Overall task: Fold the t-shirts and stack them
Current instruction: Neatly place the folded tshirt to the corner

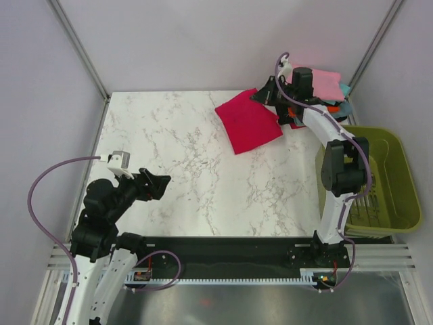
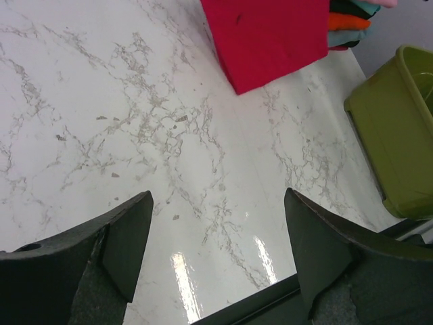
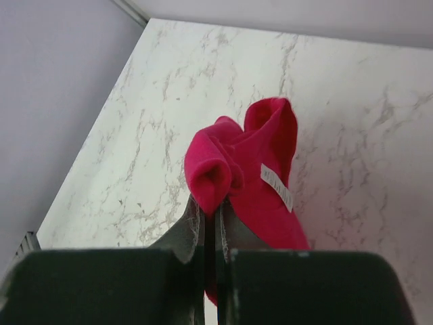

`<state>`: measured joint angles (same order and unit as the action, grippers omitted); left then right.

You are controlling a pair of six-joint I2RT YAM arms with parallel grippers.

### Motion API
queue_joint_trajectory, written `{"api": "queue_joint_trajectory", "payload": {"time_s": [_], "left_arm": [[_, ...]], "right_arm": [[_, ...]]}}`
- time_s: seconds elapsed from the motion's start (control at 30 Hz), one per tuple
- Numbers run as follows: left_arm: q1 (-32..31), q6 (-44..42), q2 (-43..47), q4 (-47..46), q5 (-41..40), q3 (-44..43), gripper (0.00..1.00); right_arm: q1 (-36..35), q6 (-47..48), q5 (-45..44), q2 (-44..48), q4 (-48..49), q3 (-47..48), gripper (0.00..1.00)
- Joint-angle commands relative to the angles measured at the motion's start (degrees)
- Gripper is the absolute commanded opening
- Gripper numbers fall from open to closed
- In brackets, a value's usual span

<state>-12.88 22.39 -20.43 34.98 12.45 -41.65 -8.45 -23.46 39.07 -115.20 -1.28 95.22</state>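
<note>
The crimson-red t-shirt (image 1: pixel 247 123) hangs folded from my right gripper over the back right of the marble table, also seen in the left wrist view (image 2: pixel 270 37). My right gripper (image 1: pixel 266 97) is at its far right corner, shut on a bunched fold of the red cloth (image 3: pixel 230 162), which stands up above the fingertips (image 3: pixel 196 217) with a white label (image 3: pixel 277 187) showing. To its right sits a stack of folded t-shirts, pink (image 1: pixel 326 82) on top, with orange (image 2: pixel 348 21) and black layers below. My left gripper (image 1: pixel 161 183) hovers open over bare table (image 2: pixel 216 203) at the near left, holding nothing.
An olive-green basket (image 1: pixel 399 177) stands at the right table edge, its corner in the left wrist view (image 2: pixel 385 108). White walls and metal frame posts close the back and sides. The right arm stretches along the basket's left side.
</note>
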Motion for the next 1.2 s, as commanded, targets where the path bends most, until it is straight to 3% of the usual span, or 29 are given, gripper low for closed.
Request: {"api": "queue_joint_trajectory", "payload": {"time_s": [0.0, 0.2, 0.63, 0.9, 1.17], "left_arm": [[0.32, -2.18, 0.38, -2.02, -0.49, 0.25, 0.86], [0.32, -2.09, 0.03, -1.94, -0.23, 0.25, 0.86], [0.93, -1.91, -0.93, -1.94, -0.49, 0.43, 0.84], [1.11, -1.83, -1.55, -2.02, 0.12, 0.43, 0.84], [1.28, -1.83, -2.07, -2.02, 0.47, 0.43, 0.84]], "right_arm": [[2.29, 3.42, 0.75, 4.18, -3.81, 4.35, 0.00], [6.42, 5.53, 1.80, 4.89, -10.48, 13.75, 0.00], [15.39, -1.40, 7.60, -0.72, -13.75, 36.68, 0.00], [18.55, -4.92, 9.62, -7.84, -11.82, 43.99, 0.00], [21.01, -7.38, 9.71, -13.37, -8.04, 45.40, 0.00]]}}
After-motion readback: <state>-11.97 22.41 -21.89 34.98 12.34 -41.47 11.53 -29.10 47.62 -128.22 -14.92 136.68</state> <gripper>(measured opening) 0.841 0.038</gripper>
